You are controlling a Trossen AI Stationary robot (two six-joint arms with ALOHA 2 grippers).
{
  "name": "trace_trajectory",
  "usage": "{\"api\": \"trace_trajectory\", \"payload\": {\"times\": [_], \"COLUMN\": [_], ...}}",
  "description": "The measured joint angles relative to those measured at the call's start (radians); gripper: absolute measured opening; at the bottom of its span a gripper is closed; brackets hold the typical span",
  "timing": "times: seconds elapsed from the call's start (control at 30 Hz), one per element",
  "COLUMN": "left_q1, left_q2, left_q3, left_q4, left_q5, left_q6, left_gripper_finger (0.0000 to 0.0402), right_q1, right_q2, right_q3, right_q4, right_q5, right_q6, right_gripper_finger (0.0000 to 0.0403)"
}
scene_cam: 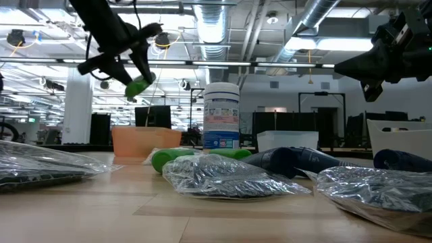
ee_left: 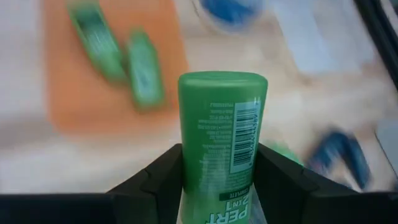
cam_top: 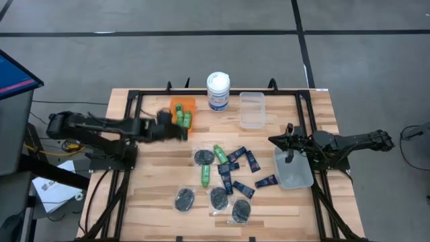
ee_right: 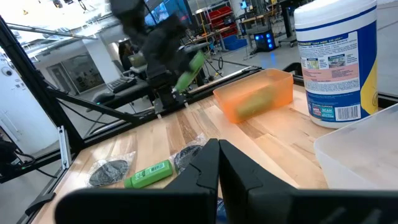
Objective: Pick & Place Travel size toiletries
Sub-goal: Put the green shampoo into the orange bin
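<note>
Left gripper (cam_top: 176, 129) up in the air, fingers clamped on a green bottle (ee_left: 219, 140), sitting left of centre in the overhead frame, right at the near edge of the orange bin (cam_top: 183, 107). My read: it's carrying high so the bottle clears the bin wall before the drop. The bottle stands base-forward between the pads, its cap end back toward the gripper, which should let it fall flat beside the others.

Right gripper (ee_right: 217, 163) waits at the right of the overhead frame, above a clear bin (cam_top: 293, 169), fingers pressed together, nothing in them.

Now the count, biggest first. One table (cam_top: 154, 195), wooden, framed in black rail. One white canister (cam_top: 218, 91) at top centre, not part of the sort. Two clear bins: the one under the right arm and another (cam_top: 252, 109) beside the canister. One orange bin, with two green bottles (cam_top: 183, 118) already inside, as the left wrist view shows.

Loose in the middle of the overhead frame: four black discs in clear packets (cam_top: 185, 197), by my count. Two more green bottles (cam_top: 205, 175) lying there. Navy tubes (cam_top: 266, 181), seven or so, though they overlap and I can't be sure.
</note>
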Motion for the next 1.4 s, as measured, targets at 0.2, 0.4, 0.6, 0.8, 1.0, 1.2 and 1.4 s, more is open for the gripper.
{"api": "trace_trajectory", "payload": {"times": [0.2,0.4,0.6,0.8,1.0,1.2,1.4], "left_q1": [0.256,0.380,0.393,0.389,0.389,0.388,0.388], "left_q2": [-0.024,0.025,0.118,0.235,0.310,0.334,0.334], "left_q3": [0.000,0.000,0.000,0.000,0.000,0.000,0.001], "left_q4": [0.029,0.117,0.120,0.128,0.132,0.131,0.133], "left_q5": [-0.017,0.003,0.013,0.012,0.012,0.011,0.016], "left_q6": [0.269,0.402,0.451,0.451,0.445,0.445,0.447], "left_gripper_finger": [0.0165,0.0167,0.0167,0.0168,0.0168,0.0168,0.0168], "right_q1": [0.000,0.000,0.000,0.000,0.000,0.000,0.000], "right_q2": [0.000,0.000,0.000,0.000,0.000,0.000,0.000], "right_q3": [0.000,0.000,0.000,0.000,0.000,0.000,0.000], "right_q4": [0.000,0.000,0.000,0.000,0.000,0.000,0.000], "right_q5": [0.000,0.000,0.000,0.000,0.000,0.000,0.000], "right_q6": [0.000,0.000,0.000,0.000,0.000,0.000,0.000], "right_gripper_finger": [0.0000,0.0000,0.0000,0.0000,0.0000,0.0000,0.0000]}}
